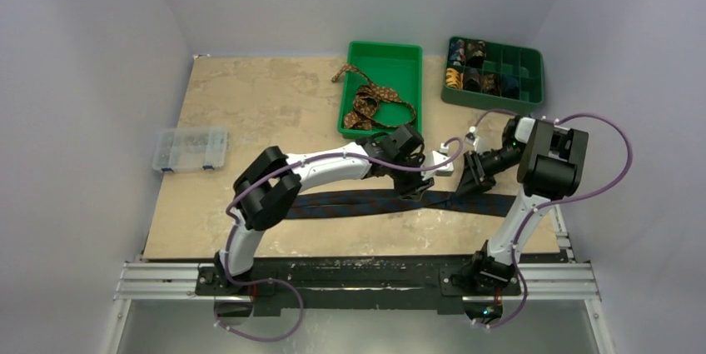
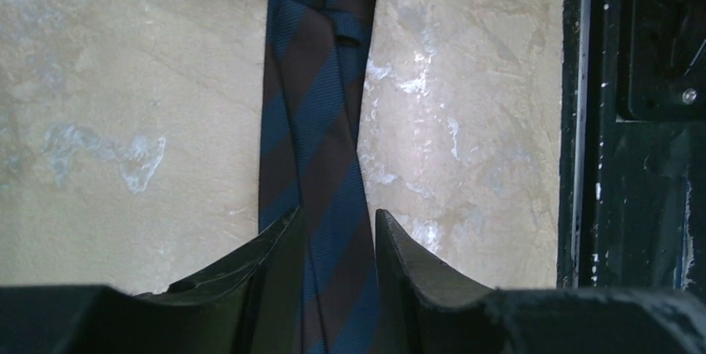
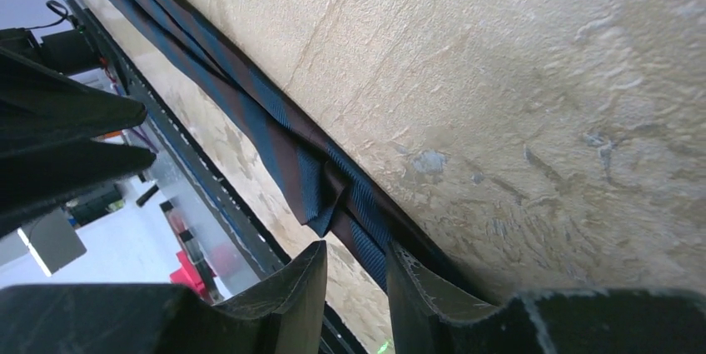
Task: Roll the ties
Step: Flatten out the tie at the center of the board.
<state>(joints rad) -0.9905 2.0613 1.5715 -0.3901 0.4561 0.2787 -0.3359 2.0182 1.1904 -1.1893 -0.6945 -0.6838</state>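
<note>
The dark navy-and-brown striped fabric necktie lies flat and unrolled across the lower centre of the top view. My left gripper straddles it, jaws part-open, gripping nothing. My right gripper, also part-open and apparently empty, waits by the loose tip lying partway along the tie, probably to start the coil.

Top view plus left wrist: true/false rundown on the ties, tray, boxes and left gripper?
1. A striped tie lies stretched out flat on the table. True.
2. The green tray holds a brown patterned tie. True.
3. The divided green box is empty. False: rolled ties sit in several compartments.
4. The clear plastic box sits right of the tray. False: it is on the table's left side.
5. The left gripper has the striped tie running between its fingers. True.
</note>
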